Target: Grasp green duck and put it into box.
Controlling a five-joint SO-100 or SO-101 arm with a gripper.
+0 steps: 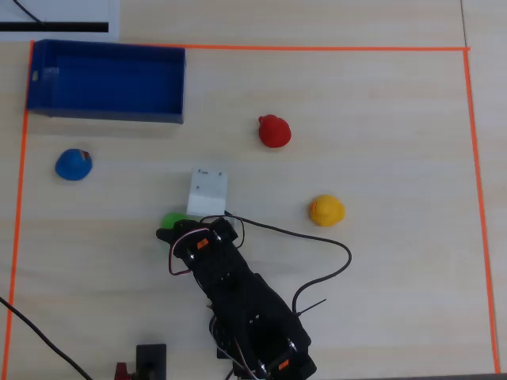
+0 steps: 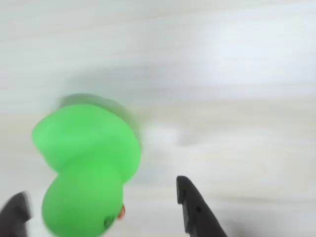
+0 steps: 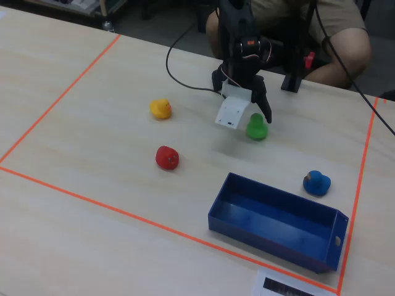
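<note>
Four toy ducks sat on the pale wooden surface (image 1: 380, 301) inside the orange tape border, and only the green duck (image 3: 257, 128) mattered. In the wrist view the hand (image 2: 106, 207) was open, with one dark fingertip (image 2: 190, 197) at about 5 o'clock in the picture and the other at about 8 o'clock. The green duck (image 2: 86, 163) lay between them but crowded toward the 8 o'clock finger, its long axis running from body at 11 o'clock to head and orange beak at 6 o'clock. That put it roughly in line with the fingers, so the jaws would close across its narrower width, by my judgement. Nothing was gripped yet; whether either finger touched the duck could not be told through the blur. In the overhead view the green duck (image 1: 172, 221) peeked out at 10 o'clock from the arm's tip, and the dark blue box (image 1: 107, 115) stood empty well apart toward 11 o'clock, beyond a blue duck (image 1: 73, 165).
</note>
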